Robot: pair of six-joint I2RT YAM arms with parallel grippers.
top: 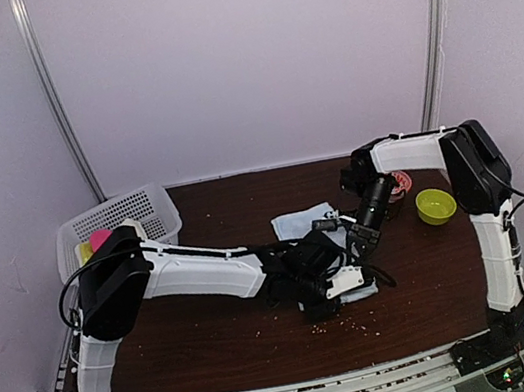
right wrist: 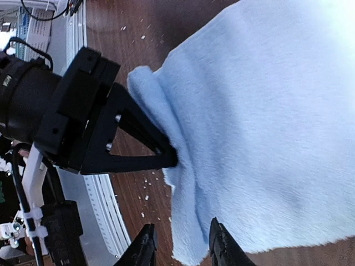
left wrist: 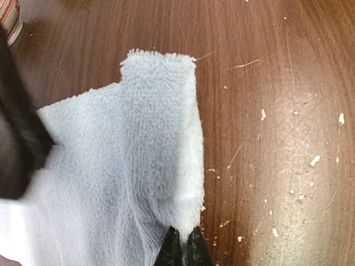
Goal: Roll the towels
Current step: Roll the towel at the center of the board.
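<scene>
Left gripper (left wrist: 182, 245) pinches shut on pale blue towel (left wrist: 127, 166); right gripper (right wrist: 181, 244) half-open astride its edge; towel lies roughly near-to-far.

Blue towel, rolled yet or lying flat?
Not rolled: the blue towel lies mostly flat, one edge folded over, pinched by the left gripper.

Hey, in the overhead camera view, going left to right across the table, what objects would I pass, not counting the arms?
white basket → pale blue towel → yellow-green bowl
</scene>
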